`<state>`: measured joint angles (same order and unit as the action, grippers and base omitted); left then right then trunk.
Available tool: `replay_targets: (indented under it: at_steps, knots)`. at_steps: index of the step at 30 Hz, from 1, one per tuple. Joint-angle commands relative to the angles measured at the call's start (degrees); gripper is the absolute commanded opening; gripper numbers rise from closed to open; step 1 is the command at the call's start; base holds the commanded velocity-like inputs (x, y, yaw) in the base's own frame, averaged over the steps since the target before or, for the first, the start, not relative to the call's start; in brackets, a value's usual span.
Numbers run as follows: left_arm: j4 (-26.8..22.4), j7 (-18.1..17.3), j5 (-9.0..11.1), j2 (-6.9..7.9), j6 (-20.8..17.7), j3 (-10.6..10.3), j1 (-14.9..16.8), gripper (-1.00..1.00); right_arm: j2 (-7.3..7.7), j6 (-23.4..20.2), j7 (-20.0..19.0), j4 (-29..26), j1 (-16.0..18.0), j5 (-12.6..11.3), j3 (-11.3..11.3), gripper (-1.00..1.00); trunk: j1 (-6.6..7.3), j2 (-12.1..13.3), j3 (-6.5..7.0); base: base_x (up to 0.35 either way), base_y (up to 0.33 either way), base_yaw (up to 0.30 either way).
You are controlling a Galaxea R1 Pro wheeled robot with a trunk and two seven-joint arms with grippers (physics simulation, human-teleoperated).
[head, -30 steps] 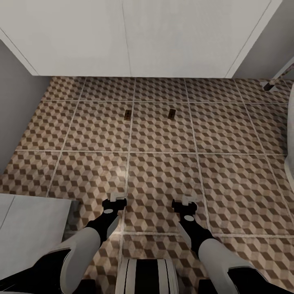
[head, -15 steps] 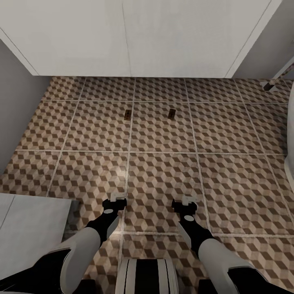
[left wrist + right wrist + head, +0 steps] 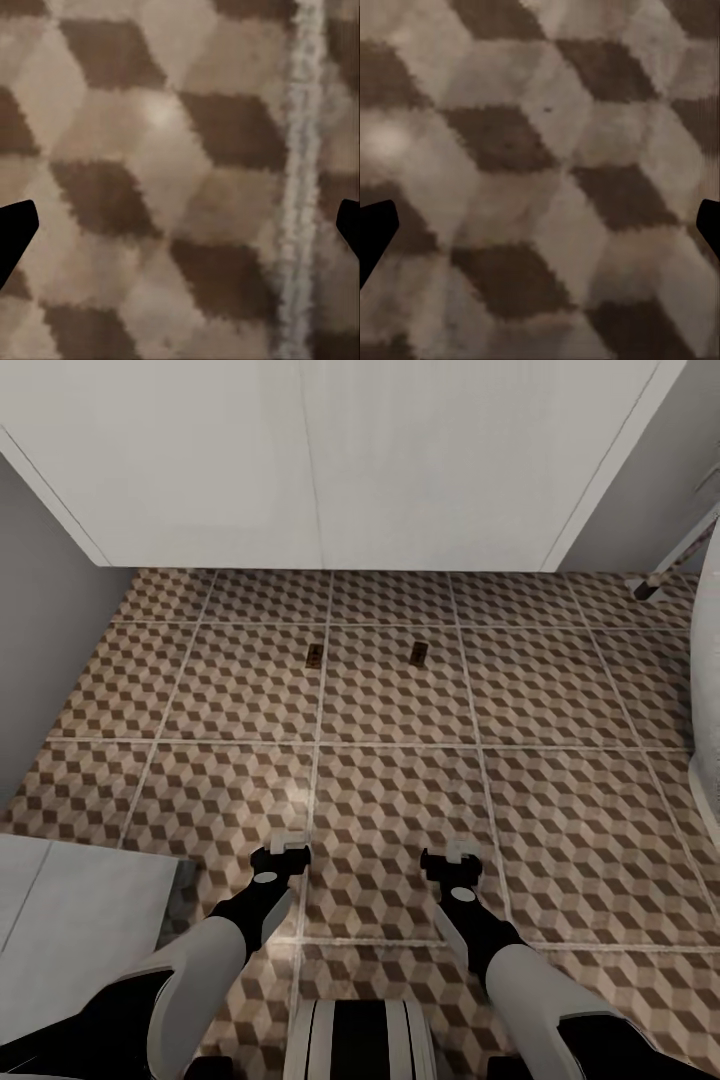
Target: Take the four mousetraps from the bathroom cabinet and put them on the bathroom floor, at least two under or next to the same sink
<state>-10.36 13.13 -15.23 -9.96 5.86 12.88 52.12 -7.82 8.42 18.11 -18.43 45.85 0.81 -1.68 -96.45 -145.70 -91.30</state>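
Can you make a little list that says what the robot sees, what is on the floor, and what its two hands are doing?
floor: brown, beige and white cube-patterned tiled bathroom floor
on floor: two small flat dark brown mousetraps, lying apart
ahead: wide white panelled unit
left gripper: open, holding nothing, over the tiles
right gripper: open, holding nothing, over the tiles

Grey wall [image 3: 45, 630] runs down left side. Pale grey slab [image 3: 70, 920] sits low at left. Thin white-and-dark rod [image 3: 672, 560] leans at far right.
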Motion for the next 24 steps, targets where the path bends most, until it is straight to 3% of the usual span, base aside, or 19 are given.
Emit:
replay_targets:
  at_steps: [1,24]
  knots:
    - [0.1,0.1,-0.6,-0.04,0.2,0.5,0.0,1.00,0.00,0.1,0.3,0.1,0.0,0.1,-0.2,1.00,0.03,0.0,0.20,0.000,0.000,0.000]
    - [0.0,0.1,-0.5,-0.04,0.9,0.6,0.1,1.00,0.26,-0.1,0.3,-2.1,0.0,0.1,-0.2,1.00,0.62,0.3,5.29,0.000,0.000,0.000]
